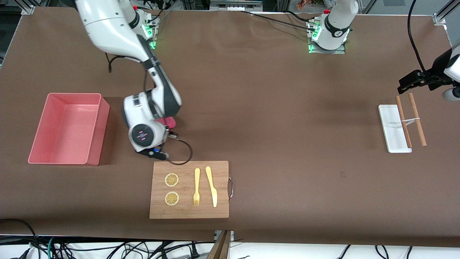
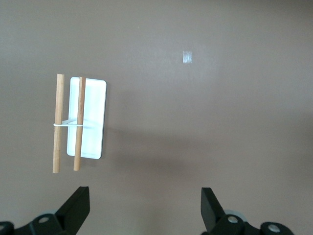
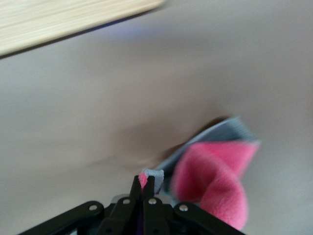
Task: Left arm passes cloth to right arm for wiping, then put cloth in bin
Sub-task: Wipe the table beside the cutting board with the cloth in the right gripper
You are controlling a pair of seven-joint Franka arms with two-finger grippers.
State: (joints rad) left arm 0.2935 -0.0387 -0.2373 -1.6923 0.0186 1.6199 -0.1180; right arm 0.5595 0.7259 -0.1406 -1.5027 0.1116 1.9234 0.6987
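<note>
The pinkish-red cloth (image 1: 171, 122) (image 3: 215, 178), grey on its reverse, is pinched by an edge in my right gripper (image 1: 162, 124) (image 3: 145, 183), whose fingers are shut on it. It trails low over the brown table, beside the pink bin (image 1: 73, 94) and just farther from the front camera than the wooden board (image 1: 190, 210) (image 3: 63, 19). I cannot tell whether it touches the table. The bin holds nothing. My left gripper (image 1: 408, 84) (image 2: 145, 193) hangs open and holds nothing. It waits over the table at the left arm's end, by the white tray (image 1: 391, 133) (image 2: 93, 107).
The board carries two lemon slices (image 1: 171, 180), a yellow fork (image 1: 196, 187) and a yellow knife (image 1: 212, 185), with a metal handle (image 1: 231, 187) on its side. Two wooden sticks (image 1: 417, 118) (image 2: 57, 122) bound by a white band lie along one long side of the tray.
</note>
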